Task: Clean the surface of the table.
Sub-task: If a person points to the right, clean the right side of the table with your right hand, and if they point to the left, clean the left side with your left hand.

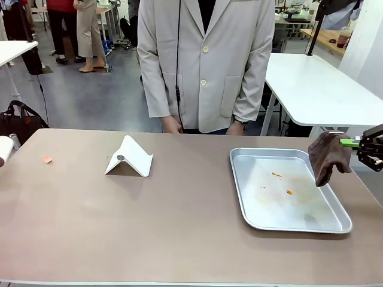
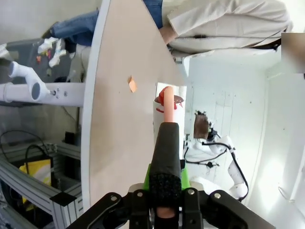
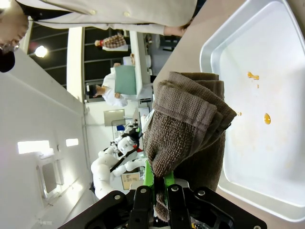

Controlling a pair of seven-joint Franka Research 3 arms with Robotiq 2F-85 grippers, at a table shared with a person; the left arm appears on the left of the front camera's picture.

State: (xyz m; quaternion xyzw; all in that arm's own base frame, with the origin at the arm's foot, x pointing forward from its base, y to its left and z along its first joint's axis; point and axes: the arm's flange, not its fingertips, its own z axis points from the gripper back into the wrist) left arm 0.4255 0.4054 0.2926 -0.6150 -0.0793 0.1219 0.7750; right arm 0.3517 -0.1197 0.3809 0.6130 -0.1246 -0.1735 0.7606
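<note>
- Bench (image 1: 179, 227), the brownish top, runs right across the near scene, and a person stands at its far edge. Most of it looks clean already, so a wide wipe could waste effort or disturb what sits on it.
- At the left end, the left jaws are clamped on a black-handled lint roller with a pale pink arm. It has a thick white roll at its far end, so I'd expect it to swivel in that grip if pressed sideways.
- An orange scrap (image 1: 46, 159) lies near the left end and could be flicked onto the floor.
- The white folded stand (image 1: 128, 156) looks light. A sweep may shove it towards the person's hand (image 1: 172, 124).
- The metal tray (image 1: 239, 179) holds orange spots (image 1: 289, 192). A cloth dragged across its rim could snag and slide it.
- At the right, the right jaws pinch a folded brown cloth (image 1: 328, 156) by one end, hanging over the tray's right side. Pressing down may pull it free.
</note>
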